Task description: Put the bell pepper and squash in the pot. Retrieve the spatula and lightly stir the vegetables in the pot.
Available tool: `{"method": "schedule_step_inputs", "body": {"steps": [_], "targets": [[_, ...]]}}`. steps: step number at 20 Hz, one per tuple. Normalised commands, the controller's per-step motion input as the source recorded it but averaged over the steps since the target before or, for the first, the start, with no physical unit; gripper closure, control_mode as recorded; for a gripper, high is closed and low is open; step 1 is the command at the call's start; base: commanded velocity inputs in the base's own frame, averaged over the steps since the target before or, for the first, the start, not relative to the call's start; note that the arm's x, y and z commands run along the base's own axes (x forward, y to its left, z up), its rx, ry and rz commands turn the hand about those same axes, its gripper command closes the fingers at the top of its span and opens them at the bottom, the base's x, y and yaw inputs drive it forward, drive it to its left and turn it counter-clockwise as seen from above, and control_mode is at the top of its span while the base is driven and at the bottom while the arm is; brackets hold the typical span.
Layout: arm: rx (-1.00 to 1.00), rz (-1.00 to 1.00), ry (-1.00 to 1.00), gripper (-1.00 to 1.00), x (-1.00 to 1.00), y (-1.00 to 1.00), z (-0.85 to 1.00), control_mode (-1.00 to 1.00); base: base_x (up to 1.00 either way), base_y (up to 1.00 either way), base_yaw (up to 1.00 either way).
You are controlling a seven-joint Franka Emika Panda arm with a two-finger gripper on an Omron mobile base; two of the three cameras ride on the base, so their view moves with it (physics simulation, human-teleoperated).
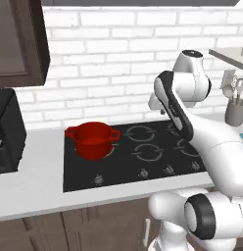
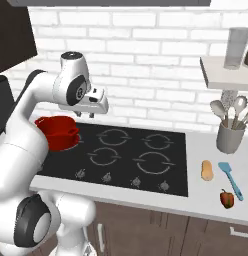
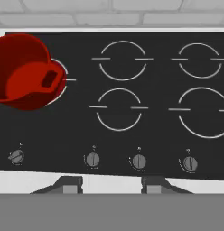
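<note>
The red pot [image 1: 92,138] stands on the stove's single left burner, seen too as the pot [image 2: 58,131] partly behind my arm and the pot [image 3: 25,74] at the left of the hand view; it looks empty. The beige squash [image 2: 208,170], the blue spatula [image 2: 230,179] and the red bell pepper [image 2: 226,198] lie on the counter right of the stove. My gripper [image 2: 90,114] hangs high over the stove's left half, facing down, far from all three. The gripper [image 3: 113,185] is open with nothing between its fingertips.
A black cooktop [image 2: 126,155] with five burners and a row of knobs [image 3: 139,161] fills the counter's middle. A grey utensil cup [image 2: 230,137] with metal spoons stands back right under a shelf [image 2: 226,70]. A dark appliance [image 1: 6,132] sits at far left.
</note>
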Motion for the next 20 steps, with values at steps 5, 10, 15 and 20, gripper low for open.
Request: {"method": "schedule_step_inputs", "body": {"steps": [5, 10, 15, 20], "targets": [[0.0, 0.0, 0.0, -1.0, 0.01, 0.0, 0.0, 1.0, 0.0, -0.69, 0.0], [0.0, 0.0, 0.0, -1.0, 0.0, 0.0, 0.0, 1.0, 0.0, -1.0, 0.0], [0.0, 0.0, 0.0, -1.0, 0.0, 0.0, 0.0, 1.0, 0.0, -1.0, 0.0], [0.0, -0.03, 0.02, -1.0, 0.0, -0.07, -0.01, -1.0, 0.0, -0.19, 0.0]]}}
